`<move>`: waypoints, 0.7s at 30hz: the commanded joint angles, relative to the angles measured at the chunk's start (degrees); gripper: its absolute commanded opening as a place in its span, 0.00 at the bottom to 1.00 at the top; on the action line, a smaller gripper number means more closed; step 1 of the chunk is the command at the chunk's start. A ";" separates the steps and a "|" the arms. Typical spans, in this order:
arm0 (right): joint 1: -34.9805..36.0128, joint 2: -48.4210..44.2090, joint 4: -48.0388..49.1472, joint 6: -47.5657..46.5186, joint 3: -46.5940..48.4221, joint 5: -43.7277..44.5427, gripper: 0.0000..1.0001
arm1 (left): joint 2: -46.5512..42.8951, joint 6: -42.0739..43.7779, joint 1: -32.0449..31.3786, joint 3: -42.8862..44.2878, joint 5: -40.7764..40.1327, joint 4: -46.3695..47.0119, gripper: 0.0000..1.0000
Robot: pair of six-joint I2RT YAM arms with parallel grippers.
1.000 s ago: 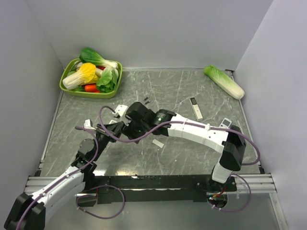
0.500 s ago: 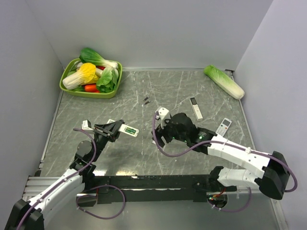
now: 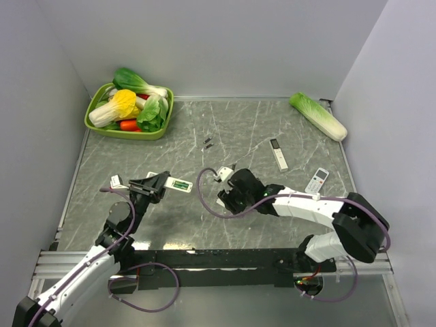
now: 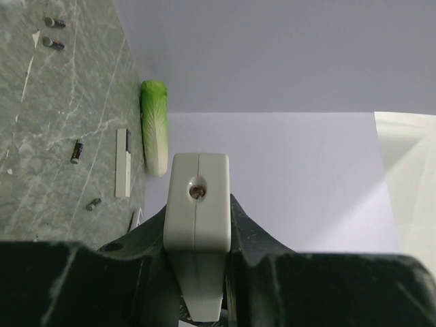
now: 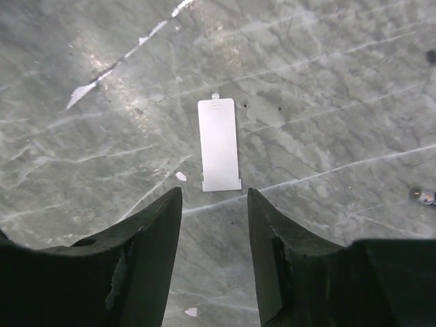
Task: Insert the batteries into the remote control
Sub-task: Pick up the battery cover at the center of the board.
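**A:** Nearest us, the right gripper [image 5: 212, 204] hangs low with its jaws apart and empty. The white cover [image 5: 219, 144] lies flat just beyond its tips.

**B:** So it's the cover step?

**A:** Looks so. The left gripper [image 3: 161, 184] is clamped on the remote [image 3: 180, 185], lifted, recess up. There's green showing, batteries or lining, I can't tell.

**B:** Next?

**A:** Go down and pinch that thin plate by its edges. It lies flush, so that's tricky. Farther back, two dark cells [image 3: 208, 142] lie loose.

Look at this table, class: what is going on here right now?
The left tool grips the remote control partway along its length, its green-lined battery recess uncovered and facing up. The right tool hangs open over a flat white battery cover lying on the table, not touching it.
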 commanded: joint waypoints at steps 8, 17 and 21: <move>-0.65 7.26 -5.84 2.52 8.34 -0.23 0.49 | -3.55 1.52 0.10 -11.41 -4.31 -6.07 0.02; -0.65 13.33 -12.52 2.52 15.19 0.03 0.50 | -2.50 1.87 0.10 -11.49 -4.30 -5.18 0.02; -0.56 16.14 -16.38 2.35 18.70 -0.58 0.50 | -4.25 2.31 0.10 -11.32 -4.83 -6.85 0.02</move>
